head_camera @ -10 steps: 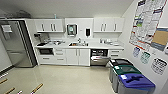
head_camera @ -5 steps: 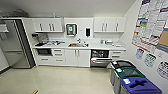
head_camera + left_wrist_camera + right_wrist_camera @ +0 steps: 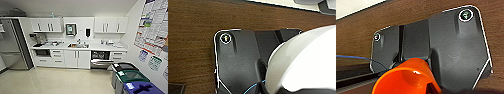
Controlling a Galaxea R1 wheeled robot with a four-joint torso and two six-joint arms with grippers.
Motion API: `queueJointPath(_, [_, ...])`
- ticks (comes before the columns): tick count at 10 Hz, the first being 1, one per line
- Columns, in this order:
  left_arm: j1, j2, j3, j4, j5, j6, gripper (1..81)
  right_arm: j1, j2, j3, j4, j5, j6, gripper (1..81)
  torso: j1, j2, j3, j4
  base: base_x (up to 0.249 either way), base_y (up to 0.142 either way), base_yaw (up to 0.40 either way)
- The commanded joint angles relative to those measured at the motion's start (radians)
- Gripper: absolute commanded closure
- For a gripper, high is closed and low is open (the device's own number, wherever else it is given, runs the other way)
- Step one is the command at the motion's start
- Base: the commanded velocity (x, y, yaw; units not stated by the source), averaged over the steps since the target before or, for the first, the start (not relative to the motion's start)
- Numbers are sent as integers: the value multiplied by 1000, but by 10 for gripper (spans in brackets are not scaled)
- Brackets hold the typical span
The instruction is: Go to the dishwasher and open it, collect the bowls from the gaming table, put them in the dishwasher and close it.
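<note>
The robot is facing the kitchenette from well back, and the dishwasher (image 3: 100,59) is sitting under the desk (image 3: 100,47) right of the sink (image 3: 78,45), its door seeming to be hanging partly open with dark racks showing. An orange bowl (image 3: 407,78) is showing large in the right wrist view and a white bowl (image 3: 303,60) in the left; whether either pincer is clamped on its bowl I cannot tell. The risk I judge: driving in, a loosely carried bowl slipping out, or the base clipping the bins (image 3: 130,77) standing near right.
</note>
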Motion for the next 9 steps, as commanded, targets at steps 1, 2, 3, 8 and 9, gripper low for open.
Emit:
queueJointPath(1, [-50,-17,3,-2,16,-5,811,48,-6,1,-8,-34,-2,811,1,0,0,0,188,0,0])
queueJointPath(2, [-50,-17,3,-2,16,-3,811,48,-6,1,-8,-34,-3,811,1,0,0,0,188,0,0])
queueJointPath(3, [-50,-17,3,-2,16,-3,811,46,-6,1,-7,-34,-3,811,1,0,0,0,188,0,0])
queueJointPath(8, [-50,-17,3,-2,16,-5,811,45,-6,1,-8,-32,-3,811,1,0,0,0,188,0,0])
queueJointPath(9, [-50,-17,4,-3,16,-5,811,46,-6,1,-8,-32,-3,811,1,0,0,0,179,0,0])
